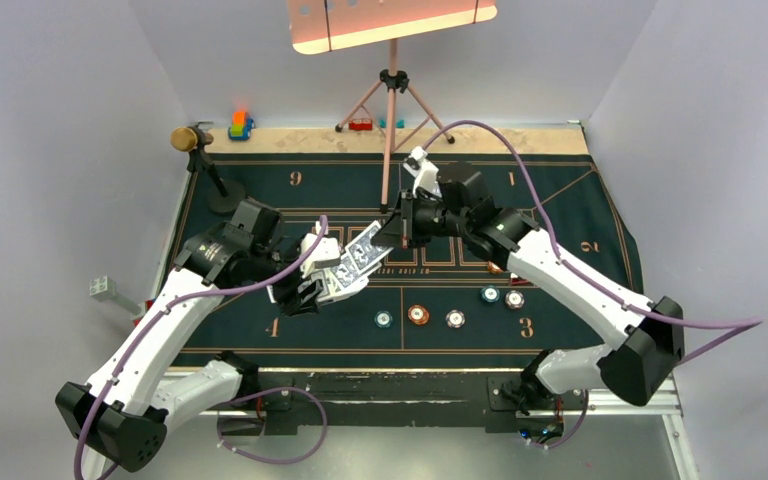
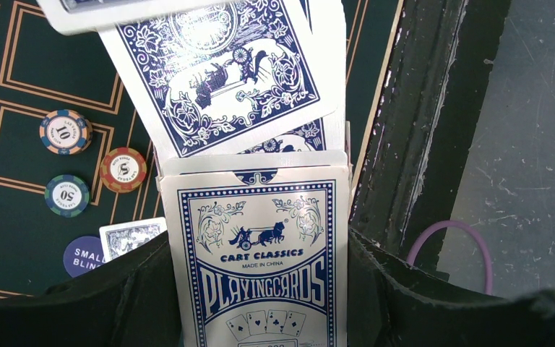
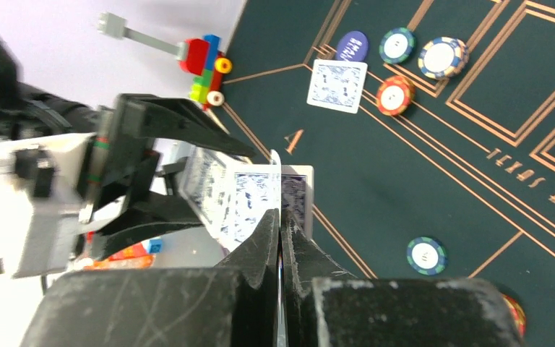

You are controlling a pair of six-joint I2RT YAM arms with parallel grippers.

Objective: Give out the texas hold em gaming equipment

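Currently in hand: drawing one playing card (image 1: 363, 252) out of the card box (image 2: 260, 246). This looks like an early dealing step.
Card box: clamped between the fingers of the left gripper (image 2: 260, 311), with its flap open and blue-backed cards fanning out ahead of the fingertips.
Right gripper (image 3: 280, 224): pinched tight on a card's edge, with the box just beyond its tips.
Already out: one dealt card (image 2: 131, 237) lies face down on the felt (image 3: 433, 181), beside the poker chips (image 2: 123, 169) and left of the left gripper.
Next move: probably a straight pull away from the box while the left gripper holds firm, taking care that the neighbouring cards do not come along.
Left wrist only: shows the box print and how far the cards overlap.
Right wrist only: shows the closed pinch edge-on, and the toy blocks (image 3: 206, 69) off the felt beyond it.
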